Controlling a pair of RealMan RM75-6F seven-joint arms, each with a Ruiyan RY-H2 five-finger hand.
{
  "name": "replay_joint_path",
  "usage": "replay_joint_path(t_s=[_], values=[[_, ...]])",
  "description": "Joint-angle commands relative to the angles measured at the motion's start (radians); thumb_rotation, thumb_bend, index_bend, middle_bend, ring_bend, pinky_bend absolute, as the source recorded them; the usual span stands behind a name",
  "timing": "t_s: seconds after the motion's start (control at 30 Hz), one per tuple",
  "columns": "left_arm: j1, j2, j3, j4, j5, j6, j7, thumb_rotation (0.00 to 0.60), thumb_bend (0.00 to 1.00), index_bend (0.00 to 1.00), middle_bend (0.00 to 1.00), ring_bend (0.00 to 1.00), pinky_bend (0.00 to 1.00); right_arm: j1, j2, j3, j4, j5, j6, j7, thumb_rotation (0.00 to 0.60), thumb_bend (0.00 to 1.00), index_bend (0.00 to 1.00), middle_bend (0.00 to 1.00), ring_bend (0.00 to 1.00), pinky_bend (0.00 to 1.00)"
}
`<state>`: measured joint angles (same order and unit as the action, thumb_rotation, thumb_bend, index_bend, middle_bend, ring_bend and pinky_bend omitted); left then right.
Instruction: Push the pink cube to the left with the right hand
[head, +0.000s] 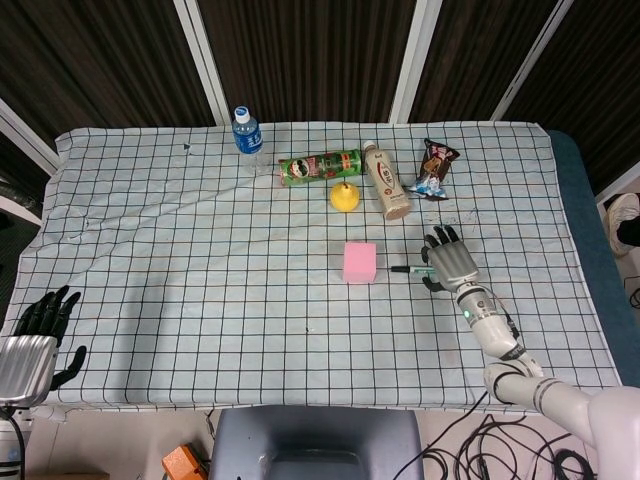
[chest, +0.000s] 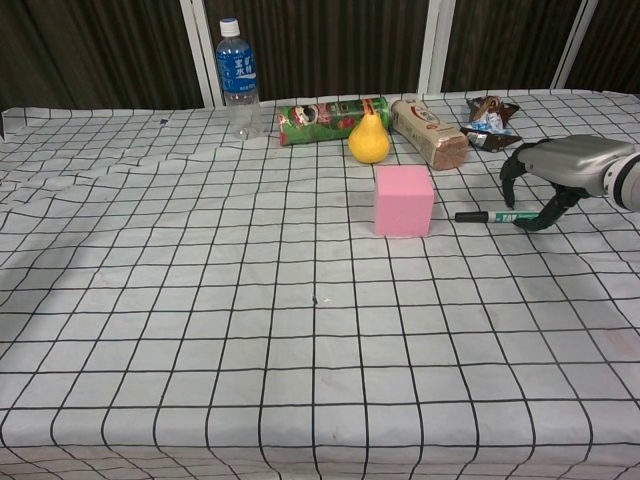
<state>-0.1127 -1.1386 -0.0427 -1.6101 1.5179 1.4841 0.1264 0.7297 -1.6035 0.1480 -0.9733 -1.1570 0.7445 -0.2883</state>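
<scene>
The pink cube (head: 359, 262) (chest: 404, 200) stands on the checked cloth a little right of the table's middle. My right hand (head: 448, 262) (chest: 555, 175) hovers to its right, a short gap away, fingers apart and curved down over the end of a green marker (head: 408, 268) (chest: 485, 216) that lies between hand and cube. It holds nothing. My left hand (head: 35, 340) hangs off the near left table corner with fingers spread, empty, shown only in the head view.
Along the back stand a water bottle (chest: 237, 75), a lying green chip can (chest: 330, 118), a yellow pear (chest: 369, 140), a lying beige bottle (chest: 428, 132) and a snack bag (chest: 490, 115). Bare checked cloth (head: 200, 260) stretches left of the cube.
</scene>
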Motion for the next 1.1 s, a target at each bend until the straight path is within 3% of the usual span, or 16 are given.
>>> replay_joint_path(t_s=[0.03,0.5,1.1], values=[[0.002,0.002,-0.005,0.001,-0.006,0.007,-0.006,0.600,0.40,0.00,0.00,0.00,0.13,0.002,-0.002,-0.001,-0.006,0.009,0.004,-0.025,0.600,0.48,0.57,0.30,0.09,0.00],[0.009,0.007,-0.002,0.000,0.004,0.023,-0.018,0.600,0.40,0.00,0.00,0.00,0.13,0.009,-0.022,0.001,0.004,0.051,-0.005,-0.071,0.600,0.49,0.59,0.31,0.11,0.00],[0.011,0.011,-0.002,0.000,0.003,0.026,-0.030,0.600,0.40,0.00,0.00,0.00,0.13,0.014,-0.047,-0.005,0.031,0.051,0.002,-0.087,0.600,0.53,0.72,0.41,0.20,0.00]])
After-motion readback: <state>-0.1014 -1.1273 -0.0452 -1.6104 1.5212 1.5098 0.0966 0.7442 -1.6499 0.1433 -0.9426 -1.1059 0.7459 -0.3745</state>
